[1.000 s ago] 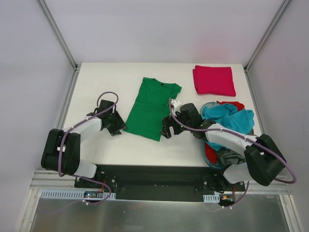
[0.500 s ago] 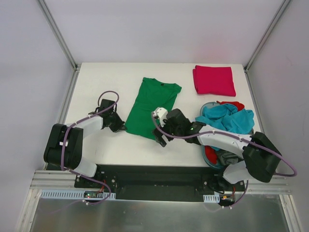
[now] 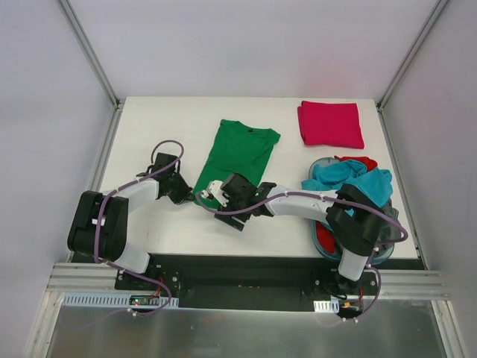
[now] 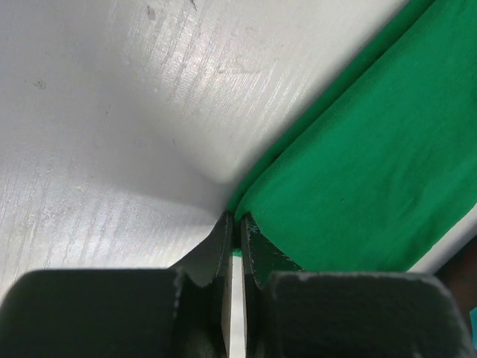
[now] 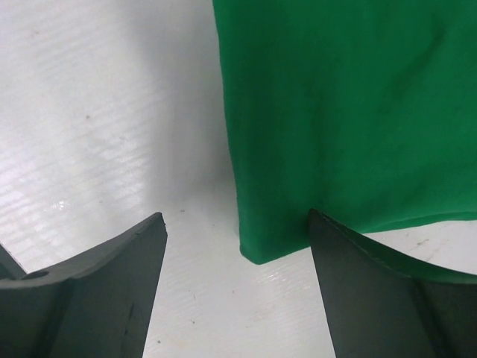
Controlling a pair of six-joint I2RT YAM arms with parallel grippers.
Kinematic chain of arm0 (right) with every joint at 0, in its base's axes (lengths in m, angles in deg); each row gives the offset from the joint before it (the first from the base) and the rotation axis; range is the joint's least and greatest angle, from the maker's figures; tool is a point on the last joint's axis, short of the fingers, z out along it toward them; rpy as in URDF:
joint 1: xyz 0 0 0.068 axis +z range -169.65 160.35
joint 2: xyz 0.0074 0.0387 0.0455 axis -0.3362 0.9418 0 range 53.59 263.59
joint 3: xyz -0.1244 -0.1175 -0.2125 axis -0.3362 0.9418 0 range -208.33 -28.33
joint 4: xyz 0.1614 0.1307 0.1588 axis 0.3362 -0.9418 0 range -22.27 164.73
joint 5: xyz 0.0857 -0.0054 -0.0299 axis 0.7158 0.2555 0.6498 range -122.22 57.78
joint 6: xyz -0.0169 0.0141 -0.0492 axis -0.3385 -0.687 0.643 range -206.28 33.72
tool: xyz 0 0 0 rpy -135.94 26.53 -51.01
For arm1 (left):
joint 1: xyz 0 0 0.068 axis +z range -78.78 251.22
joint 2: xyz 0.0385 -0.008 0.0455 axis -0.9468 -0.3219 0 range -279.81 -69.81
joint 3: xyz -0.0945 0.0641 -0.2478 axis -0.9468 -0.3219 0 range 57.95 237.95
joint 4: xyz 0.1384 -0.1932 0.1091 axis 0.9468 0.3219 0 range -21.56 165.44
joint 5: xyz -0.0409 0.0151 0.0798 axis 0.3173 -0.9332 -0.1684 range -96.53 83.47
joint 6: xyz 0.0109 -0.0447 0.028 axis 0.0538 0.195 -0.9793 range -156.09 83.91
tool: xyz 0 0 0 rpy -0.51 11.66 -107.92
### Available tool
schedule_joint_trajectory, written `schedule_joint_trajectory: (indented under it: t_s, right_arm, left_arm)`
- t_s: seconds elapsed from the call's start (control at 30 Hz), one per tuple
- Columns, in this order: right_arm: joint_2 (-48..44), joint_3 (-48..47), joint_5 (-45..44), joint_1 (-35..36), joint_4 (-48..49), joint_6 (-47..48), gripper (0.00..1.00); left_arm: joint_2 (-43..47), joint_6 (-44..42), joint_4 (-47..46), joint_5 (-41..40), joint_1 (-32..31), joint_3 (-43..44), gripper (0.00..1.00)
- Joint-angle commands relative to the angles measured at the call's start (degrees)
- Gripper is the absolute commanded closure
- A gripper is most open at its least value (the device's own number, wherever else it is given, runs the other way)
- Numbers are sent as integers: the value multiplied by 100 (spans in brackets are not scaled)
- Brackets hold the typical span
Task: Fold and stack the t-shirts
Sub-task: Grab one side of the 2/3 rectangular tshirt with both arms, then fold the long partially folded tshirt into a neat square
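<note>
A bright green t-shirt [image 3: 238, 158] lies folded lengthwise in the middle of the table. My left gripper [image 3: 191, 198] is shut on its near left edge, and in the left wrist view a fold of the green cloth [image 4: 373, 171] is pinched at the tips of that gripper [image 4: 237, 222]. My right gripper [image 3: 223, 200] sits over the near hem. In the right wrist view that gripper [image 5: 237, 227] stands open, with a near corner of the green shirt [image 5: 335, 112] between its fingers. A folded crimson-pink t-shirt [image 3: 330, 124] lies at the back right.
A round blue tub [image 3: 314, 230] at the right holds a teal t-shirt [image 3: 350, 179] and a red one [image 3: 359, 161], partly under my right arm. Metal frame posts rise at the table's back corners.
My left gripper has closed on the green shirt's edge. My right arm has swung left along the near hem, and its fingers have narrowed a little.
</note>
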Motion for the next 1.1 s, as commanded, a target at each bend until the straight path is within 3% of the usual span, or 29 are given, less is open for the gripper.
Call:
schedule_joint_trajectory:
  t_s: [0.0, 0.33, 0.37, 0.47, 0.53, 0.6, 0.7, 0.87, 1.07]
  right_arm:
    - [46, 76, -100, 11, -367, -85, 23]
    - [477, -20, -372, -6, -472, -217, 43]
    - [520, 6, -373, -6, -490, -226, 50]
    - [643, 50, -355, -42, -464, -357, 59]
    - [688, 50, -364, -33, -481, -428, 74]
    - [635, 93, -320, -33, -473, -472, 83]
    - [381, 138, 275, -33, -560, -542, 97]
    - [-321, 190, 1435, 291, -456, -919, 99]
    - [-1095, 190, 3149, 758, -52, -1675, 99]
  left_arm:
    - [57, -95, 234, -222, 37, -59, 100]
    - [118, -95, 374, -362, 37, -15, 100]
    - [118, -112, 383, -362, 37, -7, 100]
    - [145, -130, 418, -248, 37, 46, 100]
    - [215, -139, 445, -291, 37, 38, 100]
    - [355, -121, 506, -397, 37, -15, 100]
    - [662, -95, 646, -529, 37, -103, 100]
    - [1628, 142, 1041, -933, 37, -401, 100]
    - [3525, 344, 1893, -1504, 37, -701, 100]
